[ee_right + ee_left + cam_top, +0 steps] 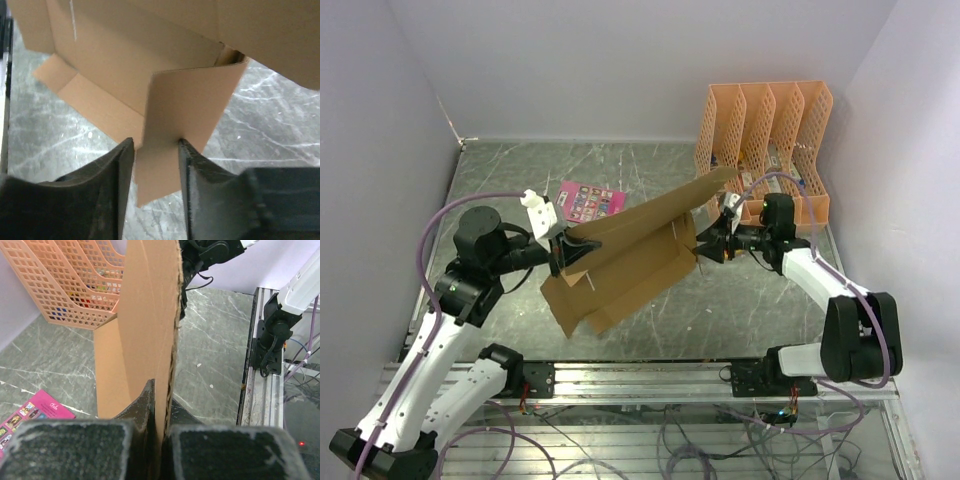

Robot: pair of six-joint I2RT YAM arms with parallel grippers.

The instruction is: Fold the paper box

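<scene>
The paper box is a brown cardboard sheet, partly folded, held up above mid-table with one long panel raised on a slant. My left gripper is shut on the left end of that raised panel; in the left wrist view the panel stands on edge, pinched between the jaws. My right gripper is at the box's right end. In the right wrist view its jaws stand apart around a small side flap, which touches the right finger, with a gap at the left finger. The rest of the box lies beyond.
An orange lattice file organizer stands at the back right, close behind the right gripper; it also shows in the left wrist view. A pink printed card lies flat behind the box. An aluminium rail runs along the near edge.
</scene>
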